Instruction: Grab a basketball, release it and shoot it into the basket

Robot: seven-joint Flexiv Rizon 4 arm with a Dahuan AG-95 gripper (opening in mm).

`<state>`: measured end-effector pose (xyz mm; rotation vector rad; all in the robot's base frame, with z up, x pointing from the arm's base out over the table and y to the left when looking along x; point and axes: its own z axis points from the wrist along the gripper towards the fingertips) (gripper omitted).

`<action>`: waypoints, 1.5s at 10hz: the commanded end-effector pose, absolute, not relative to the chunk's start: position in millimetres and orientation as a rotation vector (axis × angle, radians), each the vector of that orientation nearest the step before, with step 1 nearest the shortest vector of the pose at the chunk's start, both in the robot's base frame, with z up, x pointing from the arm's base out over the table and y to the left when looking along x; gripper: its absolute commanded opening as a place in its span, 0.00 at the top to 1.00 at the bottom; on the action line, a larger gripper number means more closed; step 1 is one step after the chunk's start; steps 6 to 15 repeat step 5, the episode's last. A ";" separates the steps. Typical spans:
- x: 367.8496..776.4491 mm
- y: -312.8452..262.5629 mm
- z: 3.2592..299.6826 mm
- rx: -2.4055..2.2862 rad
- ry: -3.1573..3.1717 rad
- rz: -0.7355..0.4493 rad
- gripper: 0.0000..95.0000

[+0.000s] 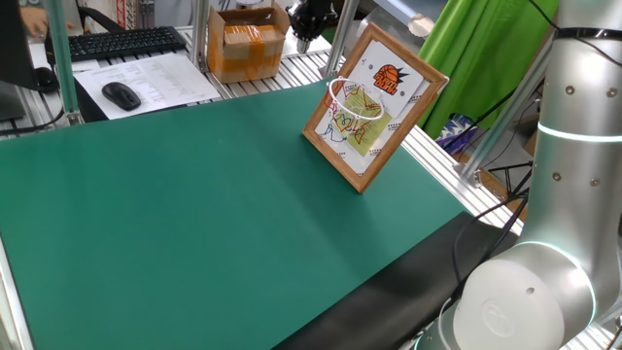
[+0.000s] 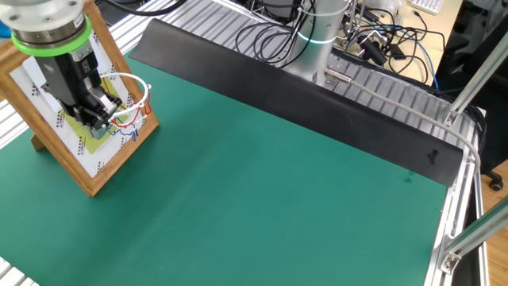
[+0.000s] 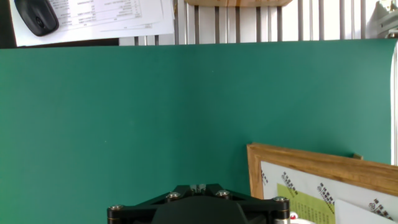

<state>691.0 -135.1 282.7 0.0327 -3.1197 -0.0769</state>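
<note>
The basket is a white wire hoop with net (image 1: 350, 99) fixed to a wood-framed board with drawings (image 1: 389, 126), which stands tilted at the far right of the green mat. It also shows in the other fixed view (image 2: 133, 102). My gripper (image 1: 305, 37) hangs just above and behind the hoop. In the other fixed view the gripper (image 2: 100, 114) is level with the hoop, in front of the board. Its jaws are closed. The hand view shows the black gripper housing (image 3: 199, 208) and a corner of the board (image 3: 323, 180). The basketball is not visible in any view.
A brown cardboard box (image 1: 248, 44), a keyboard (image 1: 117, 42), a mouse (image 1: 121, 94) and papers (image 1: 146, 76) lie beyond the mat's far edge. The robot's base (image 1: 569, 214) stands at the right. Cables (image 2: 278, 32) lie behind the mat.
</note>
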 end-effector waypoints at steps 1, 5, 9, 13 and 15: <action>689.1 -134.4 282.0 0.026 -3.123 -0.073 1.00; 688.5 -134.5 282.9 -0.019 -3.121 -0.067 1.00; 688.5 -134.5 282.9 -0.019 -3.121 -0.067 1.00; 688.5 -134.5 282.9 -0.019 -3.121 -0.067 1.00; 688.5 -134.5 282.9 -0.019 -3.121 -0.067 1.00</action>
